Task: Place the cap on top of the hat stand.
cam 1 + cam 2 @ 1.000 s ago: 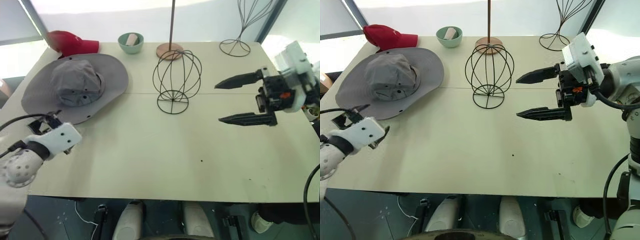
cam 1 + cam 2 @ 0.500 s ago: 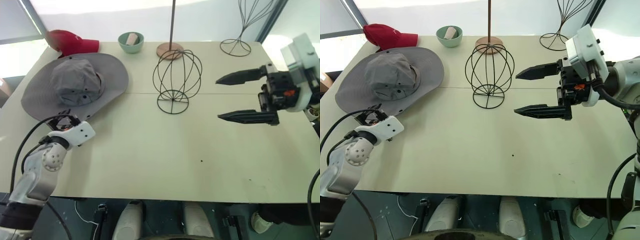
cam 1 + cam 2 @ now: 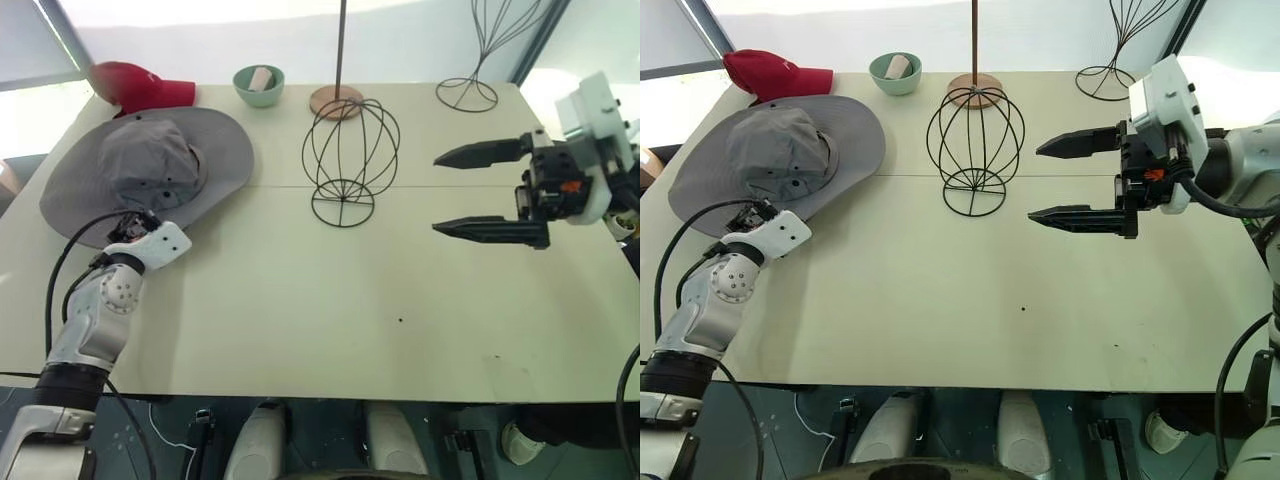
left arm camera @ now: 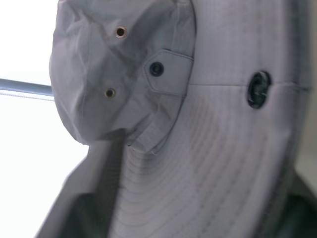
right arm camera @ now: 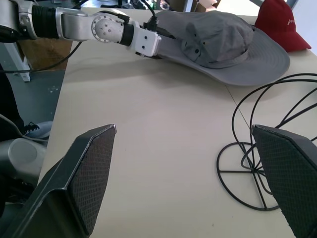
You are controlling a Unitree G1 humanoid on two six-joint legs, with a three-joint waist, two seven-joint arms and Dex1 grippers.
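The cap (image 3: 145, 165) is a large grey sun hat lying crown up at the table's left; its brim and eyeleted crown loom close in the left wrist view (image 4: 198, 148). My left gripper (image 3: 130, 225) sits at the brim's near edge, touching or overlapping it. The hat stand (image 3: 350, 150), a short black wire globe on a ring base, stands mid-table, right of the cap. Right of the stand hovers my right gripper (image 3: 436, 194), open wide above the table and pointing left at it, holding nothing. Its wrist view shows the stand (image 5: 267, 148) and the cap (image 5: 218, 39).
Along the far edge of the pale table (image 3: 300, 300) are a red baseball cap (image 3: 135, 85), a green bowl (image 3: 259, 85), a pole on a wooden disc (image 3: 336, 100) and a tall thin wire stand (image 3: 466, 95). Floor lies beyond the near table edge.
My left arm has reached forward across the table until its gripper met the near edge of the cap's brim. The right gripper has stayed where it was, still open.
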